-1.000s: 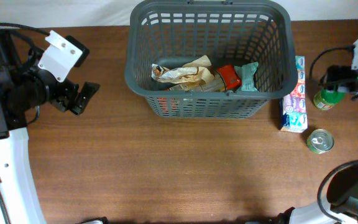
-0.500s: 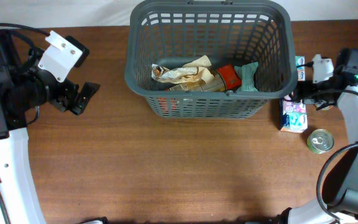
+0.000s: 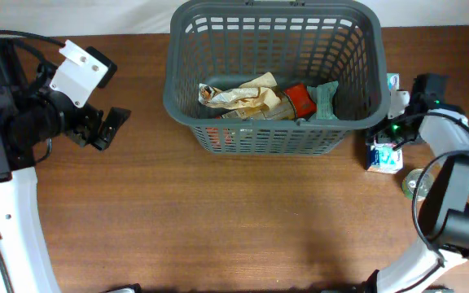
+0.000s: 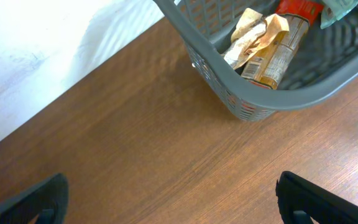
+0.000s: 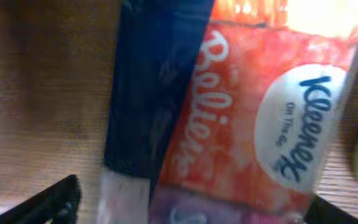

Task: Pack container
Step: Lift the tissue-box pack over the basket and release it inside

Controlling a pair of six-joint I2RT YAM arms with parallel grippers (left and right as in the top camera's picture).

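Brown table (image 3: 243,228) carries the basket (image 3: 271,140) at its far middle, groceries inside. Just right of it lies a tissue pack (image 5: 241,112). Right end effector (image 3: 391,124) hangs over the pack, spread wide, grasping nothing. Left end effector (image 3: 111,128), well left of the basket, is released too.

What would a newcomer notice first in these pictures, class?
The big grey basket at the table's far middle, with packets already lying in it. Next, the right pincer, open, hangs close over a red Kleenex pack lying beside the basket's right wall.
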